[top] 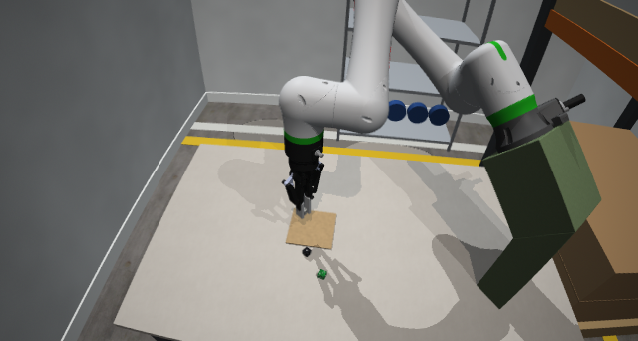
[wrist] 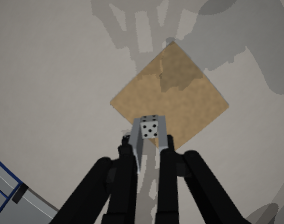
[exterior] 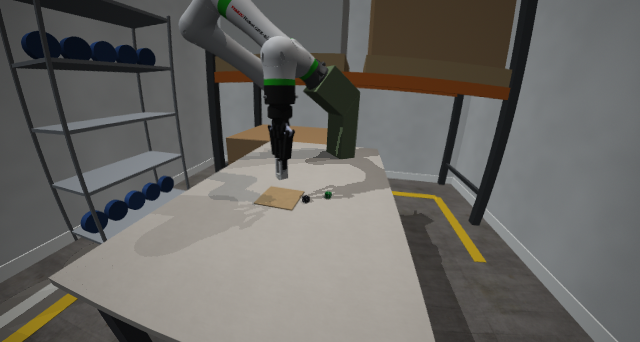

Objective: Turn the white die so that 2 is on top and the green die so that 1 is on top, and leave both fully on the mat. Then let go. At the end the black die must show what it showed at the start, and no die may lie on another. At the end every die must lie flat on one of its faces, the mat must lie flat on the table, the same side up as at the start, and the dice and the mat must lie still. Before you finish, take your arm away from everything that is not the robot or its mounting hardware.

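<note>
One gripper (top: pixel 304 214) (exterior: pixel 282 176) (wrist: pixel 150 127) is mine, its two fingers pinching one white die (wrist: pixel 149 129) above the table (top: pixel 209 261) (exterior: pixel 240 262) (wrist: pixel 53 100); below lies one tan mat (top: pixel 311 230) (exterior: pixel 280 198) (wrist: pixel 168 95), and off it rest two dice, one black die (top: pixel 307 251) (exterior: pixel 306 199) just beside its edge, one green die (top: pixel 322 274) (exterior: pixel 328 195) farther out

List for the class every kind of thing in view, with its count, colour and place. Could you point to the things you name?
white cubic die (wrist: pixel 149 130): one, white, between the fingers
square mat (top: pixel 311 231) (exterior: pixel 280 198) (wrist: pixel 198 105): one, tan, on the table
black die (top: pixel 307 251) (exterior: pixel 306 199): one, black, beside the mat
green die (top: pixel 322 274) (exterior: pixel 328 195): one, green, on the table
flat table (top: pixel 199 281) (exterior: pixel 250 262) (wrist: pixel 53 100): one, pale
round discs: several, blue, on metal shelving
large boxes: several, brown, around the table
two-finger gripper (top: pixel 304 208) (exterior: pixel 281 171) (wrist: pixel 150 127): one, black and grey, above the table
jointed arm: one, white with green bands, on a green pedestal
</note>
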Available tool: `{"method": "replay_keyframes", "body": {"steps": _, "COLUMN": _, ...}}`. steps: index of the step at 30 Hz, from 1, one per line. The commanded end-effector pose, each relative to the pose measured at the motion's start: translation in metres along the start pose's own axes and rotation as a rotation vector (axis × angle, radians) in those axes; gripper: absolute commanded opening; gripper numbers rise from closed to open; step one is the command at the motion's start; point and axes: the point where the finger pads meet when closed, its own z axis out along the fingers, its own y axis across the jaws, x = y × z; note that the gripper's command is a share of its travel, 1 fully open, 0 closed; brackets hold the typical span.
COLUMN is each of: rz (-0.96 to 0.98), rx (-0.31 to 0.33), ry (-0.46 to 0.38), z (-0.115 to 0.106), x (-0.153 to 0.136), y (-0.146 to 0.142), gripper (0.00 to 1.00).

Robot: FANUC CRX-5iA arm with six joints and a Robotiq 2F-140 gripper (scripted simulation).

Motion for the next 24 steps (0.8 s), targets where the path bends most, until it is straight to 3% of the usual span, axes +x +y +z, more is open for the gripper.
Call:
{"method": "replay_keyframes", "body": {"steps": 1, "rz": -0.142, "rx": -0.007, "ry": -0.016, "z": 0.0, "x": -0.004, "y": -0.006, "gripper": 0.09}}
{"method": "replay_keyframes", "body": {"steps": 16, "rz": -0.614, "rx": -0.004, "ry": -0.018, "z": 0.001, "x": -0.019, "y": -0.028, "gripper": 0.09}}
{"method": "replay_keyframes", "body": {"steps": 19, "rz": -0.618, "rx": -0.004, "ry": -0.018, "z": 0.001, "x": -0.02, "y": -0.028, "gripper": 0.09}}
{"method": "replay_keyframes", "body": {"steps": 20, "rz": -0.731, "rx": -0.003, "ry": -0.019, "z": 0.001, "x": -0.023, "y": -0.033, "gripper": 0.09}}
{"method": "replay_keyframes", "body": {"steps": 24, "rz": -0.839, "rx": -0.002, "ry": -0.019, "z": 0.002, "x": -0.027, "y": -0.038, "gripper": 0.09}}
